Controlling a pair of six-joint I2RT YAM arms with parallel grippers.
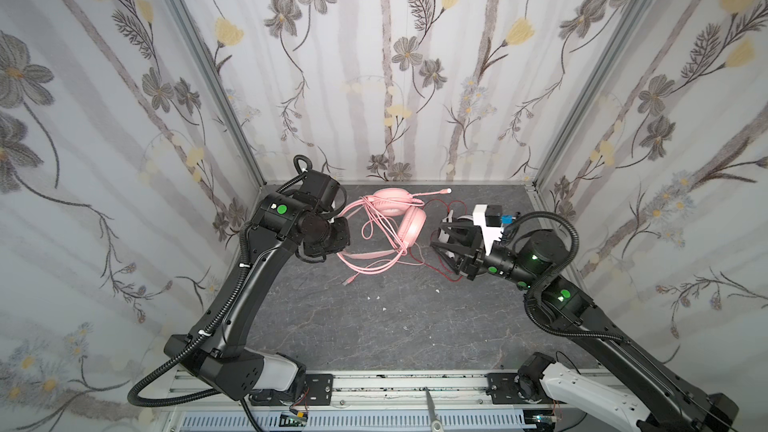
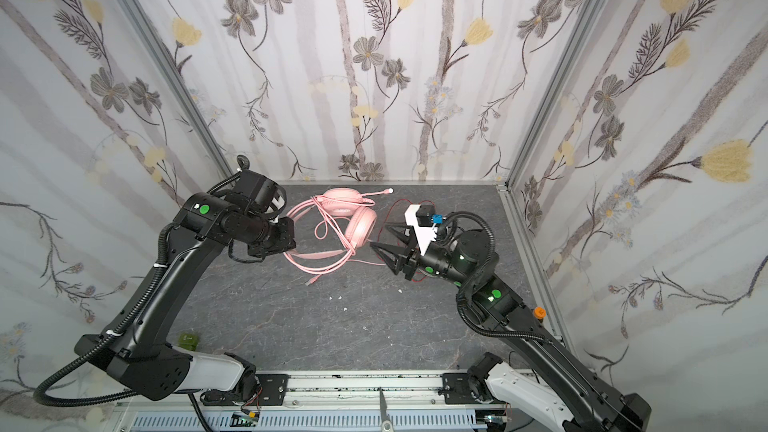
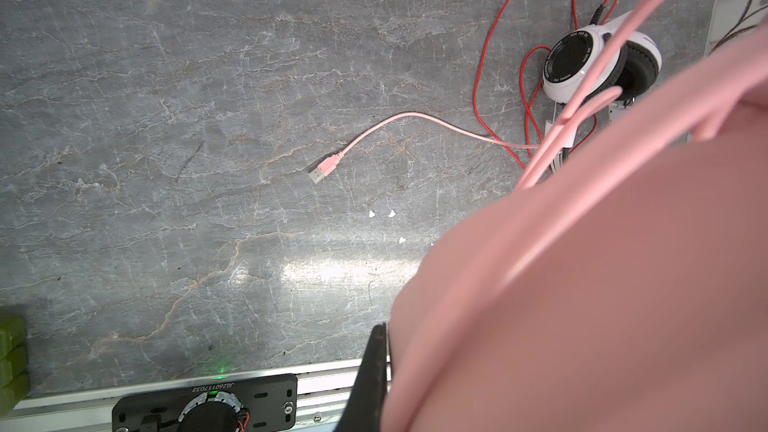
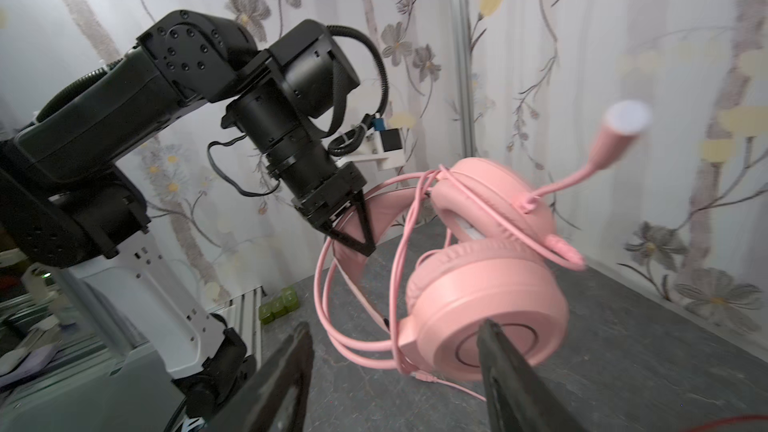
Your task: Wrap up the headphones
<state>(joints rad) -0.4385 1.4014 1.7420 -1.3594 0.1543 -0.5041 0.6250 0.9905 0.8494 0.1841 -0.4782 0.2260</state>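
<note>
Jaws of the left gripper (image 4: 358,236) clamp the pink headset (image 4: 486,305), its pink cord (image 3: 415,116) half-looped with the plug (image 3: 324,168) trailing; those of the right gripper (image 2: 379,235) gape empty; the white-and-black headset (image 3: 582,56) lies unwrapped.

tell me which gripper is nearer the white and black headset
Right. The right gripper hangs open right beside the white-and-black headset; the left gripper is off beyond the pink headset, shut on its headband.

Open front, crowded back
The table's (image 1: 374,334) near half lies mostly bare; the pink headset (image 1: 411,224), its cord loops (image 1: 365,271) and the red cord (image 3: 476,95) crowd the back.
</note>
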